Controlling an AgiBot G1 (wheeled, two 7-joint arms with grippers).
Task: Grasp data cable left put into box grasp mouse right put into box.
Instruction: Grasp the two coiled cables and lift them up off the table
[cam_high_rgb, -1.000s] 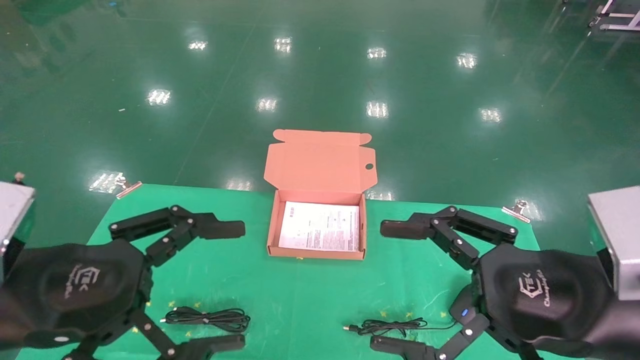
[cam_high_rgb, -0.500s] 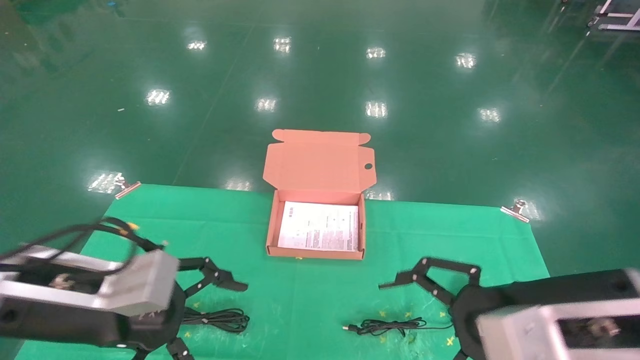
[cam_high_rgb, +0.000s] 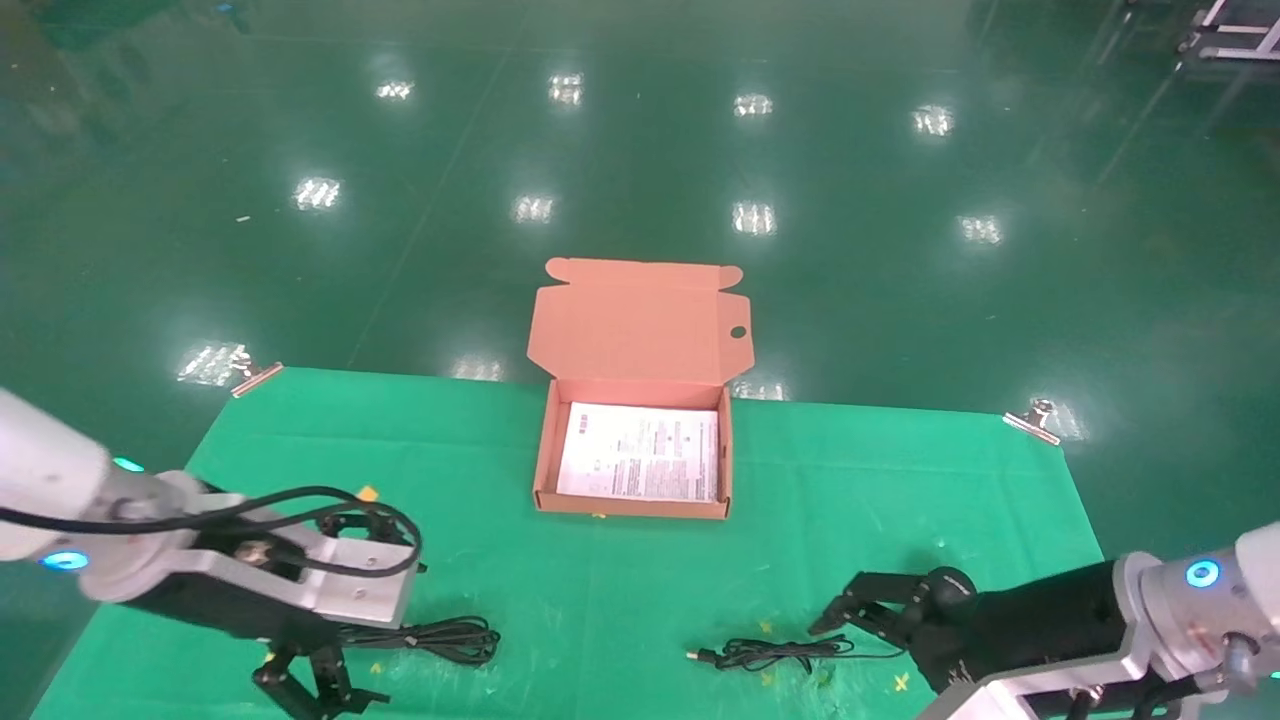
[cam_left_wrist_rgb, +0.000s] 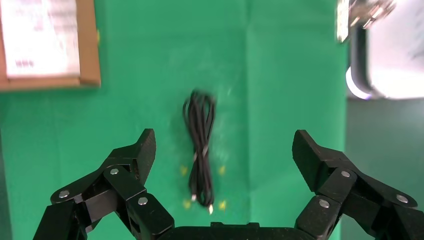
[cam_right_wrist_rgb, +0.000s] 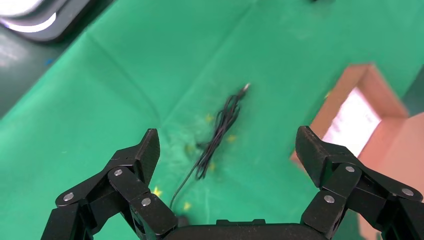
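Floor (cam_high_rgb: 640, 150): glossy dark green, running from the bench's far edge back to the top of the head view.
Light: rows of bright ceiling-lamp reflections (cam_high_rgb: 752, 217) on the floor.
Bench (cam_high_rgb: 620, 600): covered by a bright green cloth, held by 2 metal clips (cam_high_rgb: 1030, 420) at the far corners.
Furniture: a pale metal frame (cam_high_rgb: 1235, 25), far right.

Green table (cam_high_rgb: 640, 600) — box (cam_high_rgb: 545, 455), data cable (cam_high_rgb: 440, 637)
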